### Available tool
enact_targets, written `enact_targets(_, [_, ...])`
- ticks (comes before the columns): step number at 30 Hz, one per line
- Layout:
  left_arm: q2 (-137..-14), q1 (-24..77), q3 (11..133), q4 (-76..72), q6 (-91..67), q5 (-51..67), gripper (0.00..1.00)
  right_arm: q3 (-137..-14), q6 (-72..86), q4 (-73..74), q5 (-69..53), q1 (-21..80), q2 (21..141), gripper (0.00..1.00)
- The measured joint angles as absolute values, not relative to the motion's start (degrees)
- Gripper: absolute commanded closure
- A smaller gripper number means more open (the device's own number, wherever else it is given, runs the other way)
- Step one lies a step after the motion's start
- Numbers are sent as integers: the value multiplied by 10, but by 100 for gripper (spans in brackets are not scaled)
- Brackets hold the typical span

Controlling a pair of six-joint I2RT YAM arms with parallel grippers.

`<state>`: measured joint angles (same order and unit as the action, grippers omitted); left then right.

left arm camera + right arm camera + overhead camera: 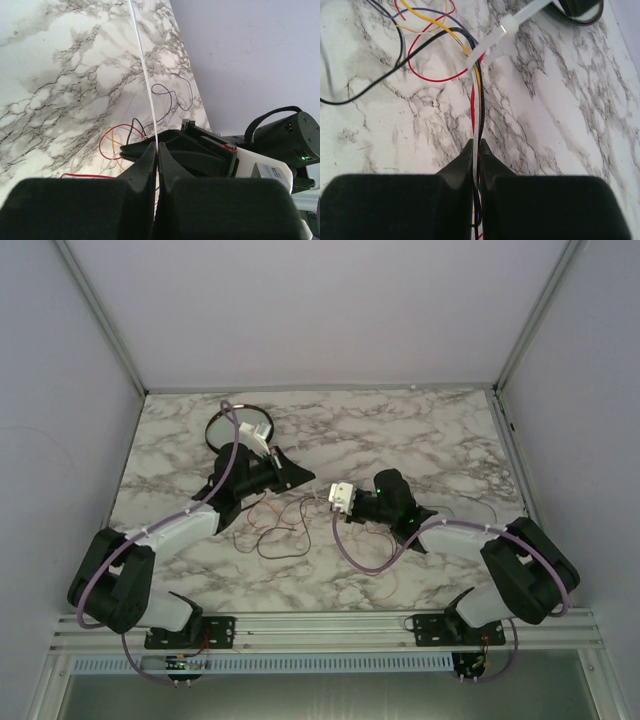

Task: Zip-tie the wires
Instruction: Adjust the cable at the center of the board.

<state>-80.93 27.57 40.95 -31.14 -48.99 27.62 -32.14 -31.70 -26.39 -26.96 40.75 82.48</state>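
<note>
Top view: a marble table inside lilac walls. A round dish sits far left, its inside too small to read. The wires sprawl on the near side of the dish, between both arms.

Left wrist view: the left gripper is pinched tight on a thin white zip-tie strap.

Right wrist view: the right gripper is clamped on the bundled wires, with the tie looped round them on the dish's side of the fingertips

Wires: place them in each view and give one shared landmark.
Top external: wires lower centre of the marble table.
Left wrist: wires centre, just past the left gripper.
Right wrist: wires top left, leading down into the right gripper.
Shared landmark: the marble table.
</note>
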Motion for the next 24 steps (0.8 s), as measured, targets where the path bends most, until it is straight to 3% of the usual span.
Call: enact_targets(24, [-733,243,409,-238,-456,273,100,-304,-277,-218,-150,403,756,100])
